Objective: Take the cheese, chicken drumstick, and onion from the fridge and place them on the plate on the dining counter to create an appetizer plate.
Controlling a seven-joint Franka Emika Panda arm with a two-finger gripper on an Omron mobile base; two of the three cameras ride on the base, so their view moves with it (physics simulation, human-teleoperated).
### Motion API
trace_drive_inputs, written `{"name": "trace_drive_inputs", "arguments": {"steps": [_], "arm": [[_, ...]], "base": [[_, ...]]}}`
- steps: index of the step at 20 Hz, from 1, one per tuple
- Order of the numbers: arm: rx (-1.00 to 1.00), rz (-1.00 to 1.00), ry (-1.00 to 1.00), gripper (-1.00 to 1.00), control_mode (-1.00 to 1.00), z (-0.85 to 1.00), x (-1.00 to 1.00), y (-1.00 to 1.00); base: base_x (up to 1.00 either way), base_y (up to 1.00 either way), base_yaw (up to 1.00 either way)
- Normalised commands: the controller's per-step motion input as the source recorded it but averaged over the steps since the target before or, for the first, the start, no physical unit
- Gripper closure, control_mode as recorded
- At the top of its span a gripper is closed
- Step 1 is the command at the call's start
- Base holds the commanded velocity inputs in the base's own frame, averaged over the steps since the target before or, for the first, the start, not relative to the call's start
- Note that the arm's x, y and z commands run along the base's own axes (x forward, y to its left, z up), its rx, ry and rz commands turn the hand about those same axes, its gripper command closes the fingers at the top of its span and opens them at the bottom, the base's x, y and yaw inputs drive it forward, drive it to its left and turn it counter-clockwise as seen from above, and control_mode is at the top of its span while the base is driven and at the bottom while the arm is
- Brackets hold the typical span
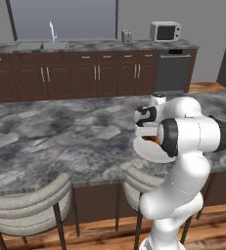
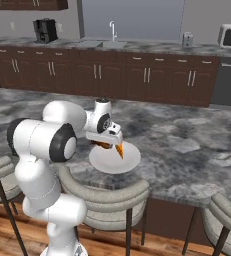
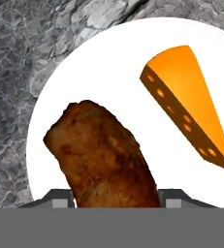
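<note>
Gripping the chicken drumstick point(image 3: 106, 155) between the gripper point(image 3: 113, 198) fingers, hovering right over the plate point(image 2: 129, 160) on the dining counter point(image 2: 187, 135); cheese point(image 3: 188, 101) lying on the plate beside it, apart.

I read the plate point(image 3: 108, 63) as plain white, no pattern on it. On it, the cheese point(image 3: 191, 92) is bright orange on its broad face, darker orange along the side, dotted with small pale holes. Beside the cheese, the chicken drumstick point(image 3: 106, 155) is mottled dark brown with rusty flecks. Around the plate, the dining counter point(image 3: 16, 72) is grey marble, veined light and dark. Beyond the plate, I think the cabinets point(image 2: 112, 75) are dark brown with pale handles.
</note>
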Motion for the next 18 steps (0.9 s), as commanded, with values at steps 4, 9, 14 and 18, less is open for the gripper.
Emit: {"name": "trace_drive_inputs", "arguments": {"steps": [4, 9, 14, 18], "arm": [[0.00, 0.00, 0.09, -1.00, -1.00, -0.56, 0.40, 0.00], [0.00, 0.00, 0.07, -1.00, -1.00, -0.16, 0.14, -0.15], [0.00, -0.02, 0.06, -1.00, -1.00, 0.38, -0.02, -0.23], [0.00, 0.00, 0.04, -1.00, -1.00, 0.54, -0.20, -0.02]], "base": [[0.00, 0.00, 0.00], [0.00, 0.00, 0.00], [0.00, 0.00, 0.00], [0.00, 0.00, 0.00]]}}
